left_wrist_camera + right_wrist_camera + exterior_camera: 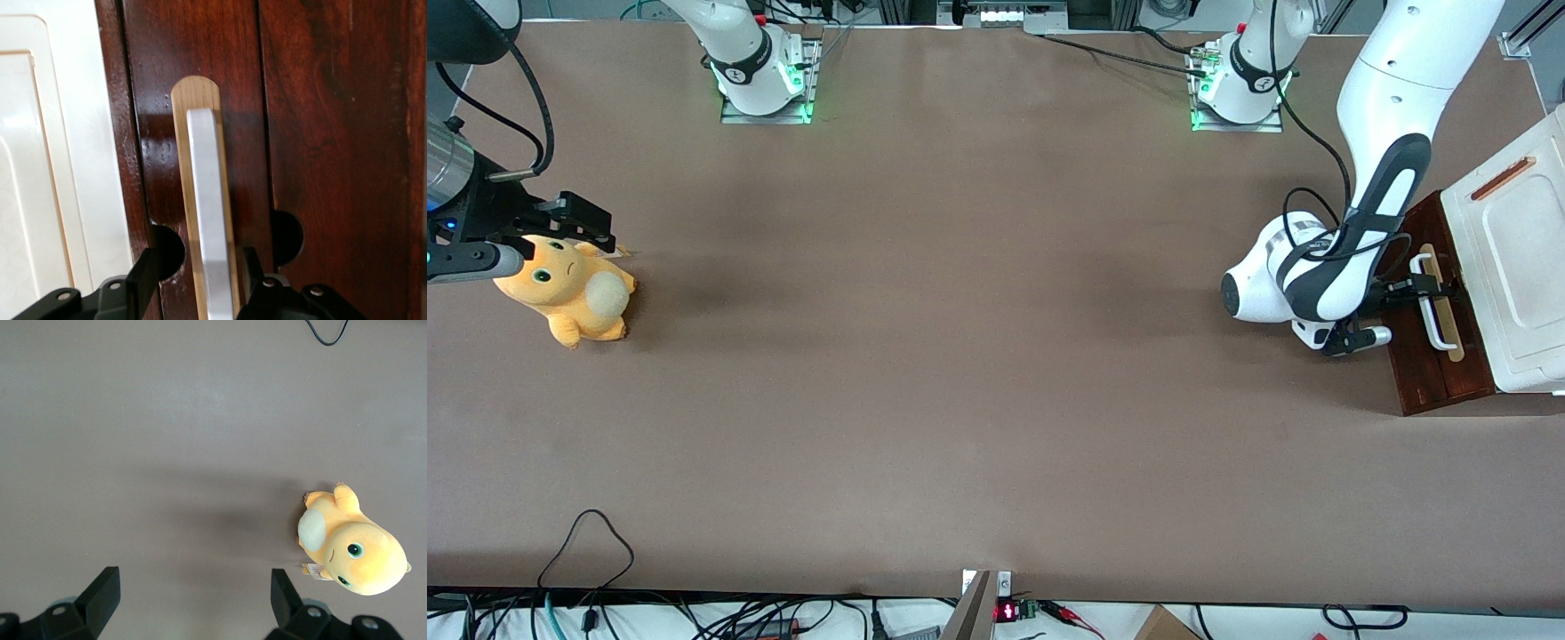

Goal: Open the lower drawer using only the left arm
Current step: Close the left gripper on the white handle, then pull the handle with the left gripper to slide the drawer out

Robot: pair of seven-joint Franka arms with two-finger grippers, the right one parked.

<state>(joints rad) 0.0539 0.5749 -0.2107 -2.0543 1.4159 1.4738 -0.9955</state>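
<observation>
The lower drawer (1436, 364) shows its dark reddish-brown front at the working arm's end of the table, below the white top (1516, 258). None of its inside shows. Its white loop handle (1439, 318) lies along a pale wood strip (1449, 342). My left gripper (1427, 286) reaches from the glossy white left arm (1325, 284) to the end of the handle farther from the front camera. In the left wrist view the gripper (200, 257) is open, one black finger (148, 273) on each side of the handle (210, 200), and neither presses on it. The wood front (320, 133) fills most of that view.
The white top carries an orange-brown slot (1503, 178). A yellow plush toy (569, 289) lies toward the parked arm's end of the table. The two arm bases (1236, 89) stand at the table's edge farthest from the front camera. Cables hang along the nearest edge (587, 533).
</observation>
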